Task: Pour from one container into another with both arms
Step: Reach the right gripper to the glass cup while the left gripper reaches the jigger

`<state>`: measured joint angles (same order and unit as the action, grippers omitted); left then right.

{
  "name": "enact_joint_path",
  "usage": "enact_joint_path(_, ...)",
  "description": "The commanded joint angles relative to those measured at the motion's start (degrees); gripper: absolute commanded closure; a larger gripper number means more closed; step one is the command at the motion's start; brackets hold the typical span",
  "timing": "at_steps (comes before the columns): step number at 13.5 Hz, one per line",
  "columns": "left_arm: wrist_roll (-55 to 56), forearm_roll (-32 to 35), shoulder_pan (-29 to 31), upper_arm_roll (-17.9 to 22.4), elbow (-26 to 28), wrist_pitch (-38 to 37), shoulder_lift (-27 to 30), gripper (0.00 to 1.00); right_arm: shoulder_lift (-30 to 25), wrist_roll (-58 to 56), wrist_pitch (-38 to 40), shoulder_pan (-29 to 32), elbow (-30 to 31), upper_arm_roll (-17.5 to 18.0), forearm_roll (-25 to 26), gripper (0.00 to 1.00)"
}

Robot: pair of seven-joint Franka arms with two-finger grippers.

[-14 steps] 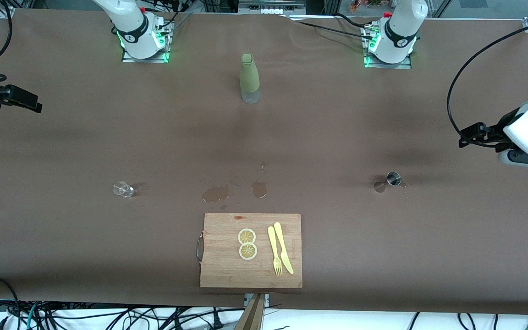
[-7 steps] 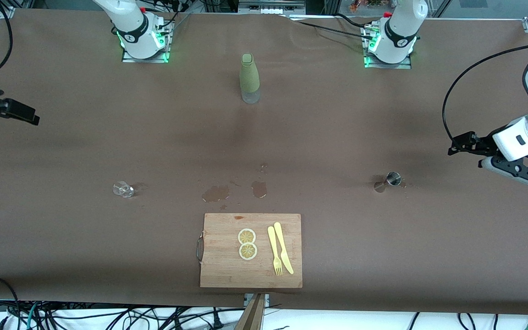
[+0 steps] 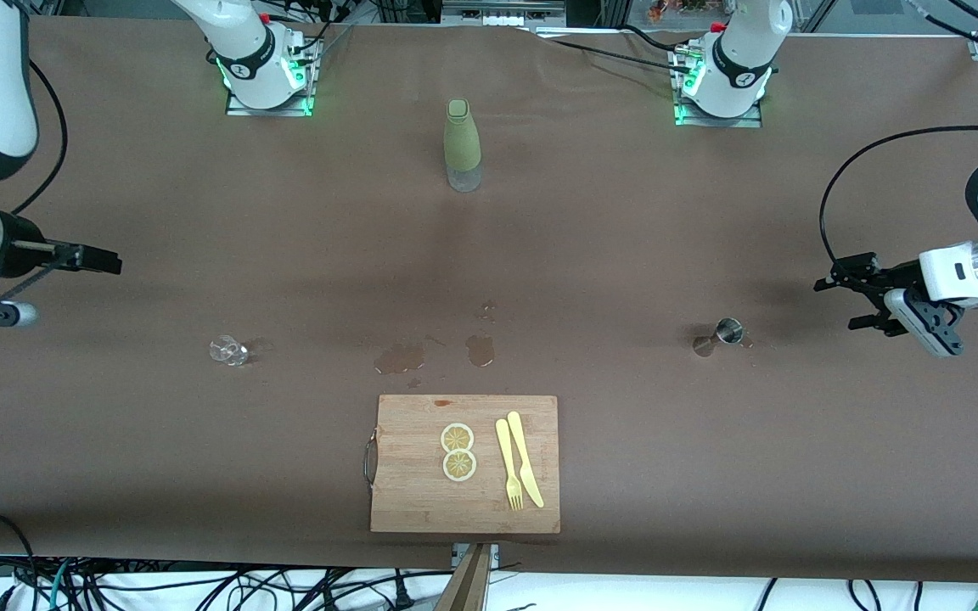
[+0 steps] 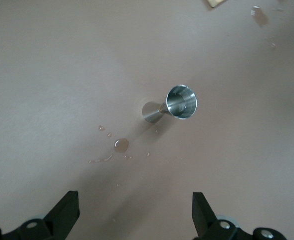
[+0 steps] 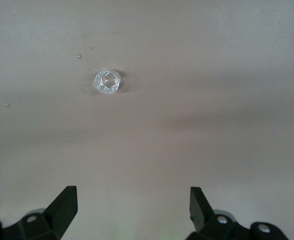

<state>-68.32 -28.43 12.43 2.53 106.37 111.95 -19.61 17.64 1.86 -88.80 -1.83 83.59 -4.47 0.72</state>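
1. Front view, table: take a clock face laid on it, with 12 o'clock at the robot bases. There is wide bare room at 3 and 9 o'clock. The table's end edges lie close under both wrists, so I would judge that all travel should run inward, toward centre.
2. Cutting board: it sits at 6 o'clock, nearest the front camera, well apart from both approach paths.
3. Olive-green bottle: it stands upright at 12 o'clock, between the bases. Any lift toward centre should be kept clear of it.
4. Left gripper: it hangs over bare table at 3 o'clock with the jaws spread wide and nothing in them. The left wrist view shows the jigger lined up between the fingers.
5. Right gripper: it hangs over bare table at 9 o'clock, likewise spread and empty.
6. Jigger: it stands upright toward the left arm's end. The step in hand appears to be the reach. The jaws should probably close at the narrow waist and the jigger be kept level, since it looks easy to tip.
7. Glass cup: it stands toward the right arm's end, ahead of the right gripper but left of centre in its wrist view. It should be gripped squarely, because the facets may slip.
8. Wet patches: these lie at centre, beside the board's 12 o'clock edge.
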Motion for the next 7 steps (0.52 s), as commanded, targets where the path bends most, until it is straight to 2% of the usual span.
enact_joint_path(1, -17.05, -8.44, 2.51, -0.33, -1.16, 0.20, -5.33, 0.00, 2.47, -7.60, -2.94, 0.16, -0.18, 0.07, -0.46, 0.00)
enact_joint_path(4, -32.10, -17.24, 4.00, -0.33, -1.08, -0.32, -10.34, 0.00, 6.42, -29.13, -13.04, 1.56, 0.43, -0.19, -2.37, 0.00)
enact_joint_path(7, -46.43, -25.33, 4.80, -0.33, -0.99, -1.99, -14.65, 0.00, 10.99, -47.50, -19.38, 4.89, 1.39, -0.37, -13.51, 0.00)
